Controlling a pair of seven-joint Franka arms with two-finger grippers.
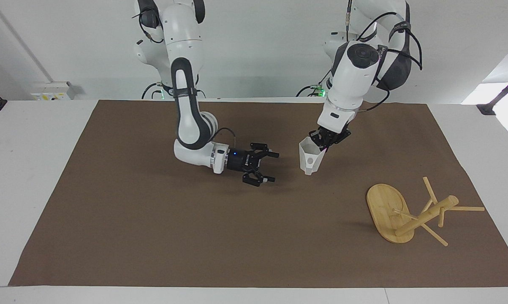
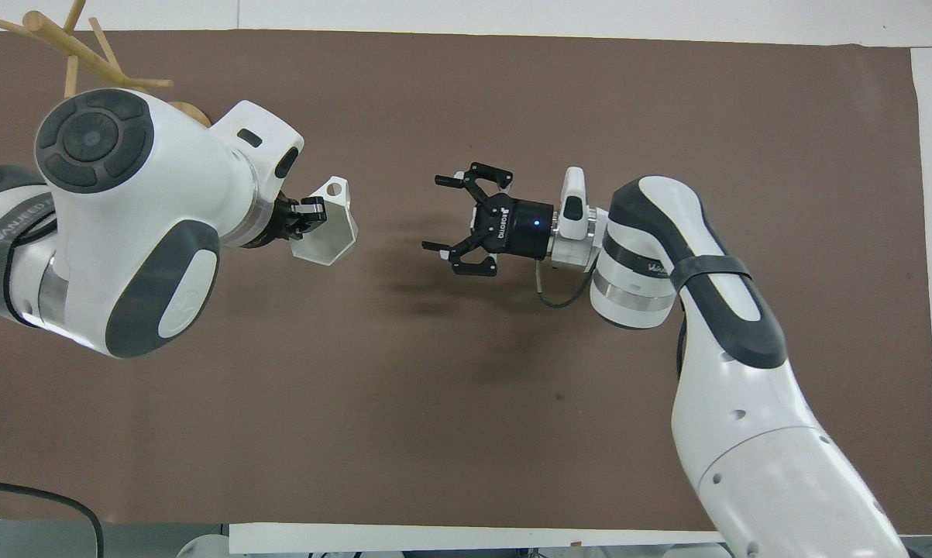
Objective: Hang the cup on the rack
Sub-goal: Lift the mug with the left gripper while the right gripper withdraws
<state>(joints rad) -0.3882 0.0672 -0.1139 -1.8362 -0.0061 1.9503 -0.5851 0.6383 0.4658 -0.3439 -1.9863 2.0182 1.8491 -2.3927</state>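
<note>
White plastic, the cup point(image 1: 309, 158) hangs pinched at its rim in the left tool point(image 1: 324, 141) over the brown surface point(image 1: 152, 236). The right tool point(image 1: 265, 167), fingers spread, is apart beside it. The facing view alone shows the whole rack point(image 1: 399, 215) upright near the left arm's end; overhead, "ROBOTIQ" reads on the right tool.

Robot lab, brown mat point(image 1: 152, 219) on white table point(image 1: 25, 169) (bare walls)
</note>
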